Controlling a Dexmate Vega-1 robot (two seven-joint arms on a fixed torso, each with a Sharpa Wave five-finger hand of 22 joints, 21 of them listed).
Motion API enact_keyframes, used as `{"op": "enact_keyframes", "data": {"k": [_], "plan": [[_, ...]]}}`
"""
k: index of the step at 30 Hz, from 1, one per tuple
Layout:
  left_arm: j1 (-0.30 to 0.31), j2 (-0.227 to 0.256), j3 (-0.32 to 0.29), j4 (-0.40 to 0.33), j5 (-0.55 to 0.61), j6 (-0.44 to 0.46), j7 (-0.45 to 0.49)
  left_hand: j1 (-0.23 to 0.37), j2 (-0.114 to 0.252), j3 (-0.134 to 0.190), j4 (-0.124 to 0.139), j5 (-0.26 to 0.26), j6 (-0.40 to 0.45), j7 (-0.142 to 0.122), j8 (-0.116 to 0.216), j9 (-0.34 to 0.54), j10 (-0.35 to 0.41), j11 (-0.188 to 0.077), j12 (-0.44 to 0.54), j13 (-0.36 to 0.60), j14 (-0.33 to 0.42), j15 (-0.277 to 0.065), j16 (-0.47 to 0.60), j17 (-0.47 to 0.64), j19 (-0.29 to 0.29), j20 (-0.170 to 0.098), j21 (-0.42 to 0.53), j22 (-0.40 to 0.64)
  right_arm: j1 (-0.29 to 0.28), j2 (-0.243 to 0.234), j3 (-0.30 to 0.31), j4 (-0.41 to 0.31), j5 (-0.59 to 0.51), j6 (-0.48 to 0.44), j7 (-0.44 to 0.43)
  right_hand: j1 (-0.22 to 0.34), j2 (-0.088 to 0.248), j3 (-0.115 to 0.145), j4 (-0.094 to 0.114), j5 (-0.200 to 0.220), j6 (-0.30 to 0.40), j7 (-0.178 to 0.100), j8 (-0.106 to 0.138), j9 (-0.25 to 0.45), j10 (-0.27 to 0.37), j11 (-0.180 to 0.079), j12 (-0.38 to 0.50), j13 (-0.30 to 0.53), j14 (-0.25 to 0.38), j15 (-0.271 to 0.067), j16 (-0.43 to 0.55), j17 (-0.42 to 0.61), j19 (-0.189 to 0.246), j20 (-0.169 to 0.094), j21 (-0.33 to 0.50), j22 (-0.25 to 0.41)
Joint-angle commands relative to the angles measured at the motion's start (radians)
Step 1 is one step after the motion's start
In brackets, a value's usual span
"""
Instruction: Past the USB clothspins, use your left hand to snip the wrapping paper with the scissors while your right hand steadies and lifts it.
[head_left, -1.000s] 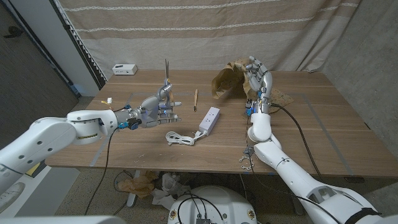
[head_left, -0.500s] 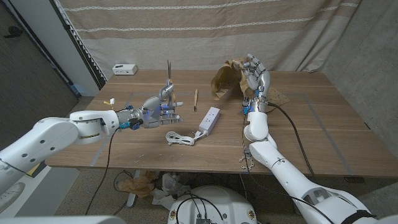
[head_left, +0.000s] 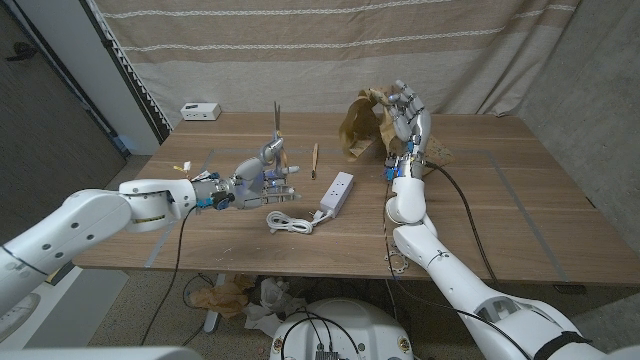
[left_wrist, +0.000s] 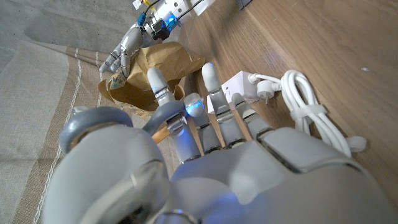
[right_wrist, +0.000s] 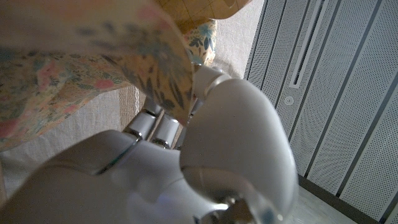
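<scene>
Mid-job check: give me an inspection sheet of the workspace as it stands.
Surface: wooden table, bare at right.
Job's things: brown wrapping paper lifted at far edge; scissors pointing up.
Clutter: white power strip with coiled cord; wooden clothespin; small white box.
Hands: left hand grips the scissors; right hand holds the paper.
Cables: black cable along right arm.
Surroundings: beige curtain behind; crumpled paper on floor.
</scene>
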Motion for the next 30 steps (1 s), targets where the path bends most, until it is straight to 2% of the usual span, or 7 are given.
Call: {"op": "enact_keyframes", "data": {"k": [1, 12, 19, 25, 30], "plan": [[-0.022, 0.012, 0.038, 0.015, -0.033, 0.004, -0.026, -0.001, -0.015, -0.004, 0.003, 0.004, 0.023, 0.045, 0.000, 0.004, 0.025, -0.032, -0.001, 0.004, 0.003, -0.146, -0.003, 0.004, 0.003, 0.003, 0.001, 0.002, 0.034, 0.028, 0.005, 0.053, -0.167, 0.018, -0.079, 0.018, 0.056, 0.147, 0.150, -0.002, -0.006, 0.004, -0.001, 0.000, 0.005, -0.002, -0.009, -0.004, 0.104, -0.162, 0.254, 0.323, -0.008, -0.156, 0.000, 0.001], [-0.062, 0.012, 0.089, 0.047, -0.025, -0.015, -0.081, -0.011, -0.028, -0.008, 0.006, 0.000, 0.015, 0.051, -0.003, 0.006, 0.018, -0.031, -0.001, 0.005, -0.003, -0.141, -0.007, 0.003, 0.000, 0.006, -0.001, 0.002, 0.066, 0.029, -0.025, 0.086, -0.276, 0.030, -0.159, 0.018, 0.054, 0.147, 0.148, -0.008, -0.014, -0.002, -0.004, -0.004, 0.012, 0.002, -0.019, -0.021, 0.101, -0.162, 0.251, 0.315, -0.009, -0.157, -0.001, 0.000], [-0.081, 0.018, 0.111, 0.054, -0.023, -0.018, -0.099, -0.017, -0.034, -0.009, 0.008, -0.003, 0.007, 0.052, -0.006, 0.006, 0.012, -0.030, -0.002, 0.004, -0.006, -0.137, -0.009, 0.002, -0.003, 0.008, -0.002, 0.002, 0.093, 0.031, -0.040, 0.121, -0.277, 0.062, -0.174, 0.018, 0.054, 0.146, 0.148, -0.011, -0.015, -0.003, -0.004, -0.007, 0.012, 0.001, -0.026, -0.031, 0.102, -0.162, 0.252, 0.312, -0.009, -0.157, 0.000, 0.001], [-0.094, 0.021, 0.127, 0.061, -0.024, -0.021, -0.116, -0.026, -0.040, -0.011, 0.010, -0.006, 0.000, 0.054, -0.009, 0.008, 0.004, -0.030, -0.003, 0.004, -0.009, -0.133, -0.011, 0.003, -0.007, 0.010, -0.003, 0.002, 0.095, 0.034, -0.047, 0.120, -0.264, 0.059, -0.173, 0.018, 0.054, 0.146, 0.148, -0.012, -0.015, -0.004, -0.004, -0.008, 0.018, 0.001, -0.029, -0.038, 0.101, -0.162, 0.251, 0.309, -0.010, -0.156, 0.000, 0.000], [-0.092, 0.031, 0.125, 0.055, -0.027, -0.023, -0.115, -0.030, -0.042, -0.011, 0.012, -0.007, -0.005, 0.056, -0.011, 0.008, 0.000, -0.029, -0.003, 0.004, -0.012, -0.131, -0.011, 0.004, -0.009, 0.011, -0.004, 0.002, 0.087, 0.046, -0.048, 0.109, -0.259, 0.058, -0.184, 0.017, 0.053, 0.147, 0.148, -0.015, 0.011, -0.015, 0.007, -0.010, 0.023, 0.001, -0.035, -0.047, 0.100, -0.162, 0.251, 0.305, -0.012, -0.156, -0.002, -0.001]]}}
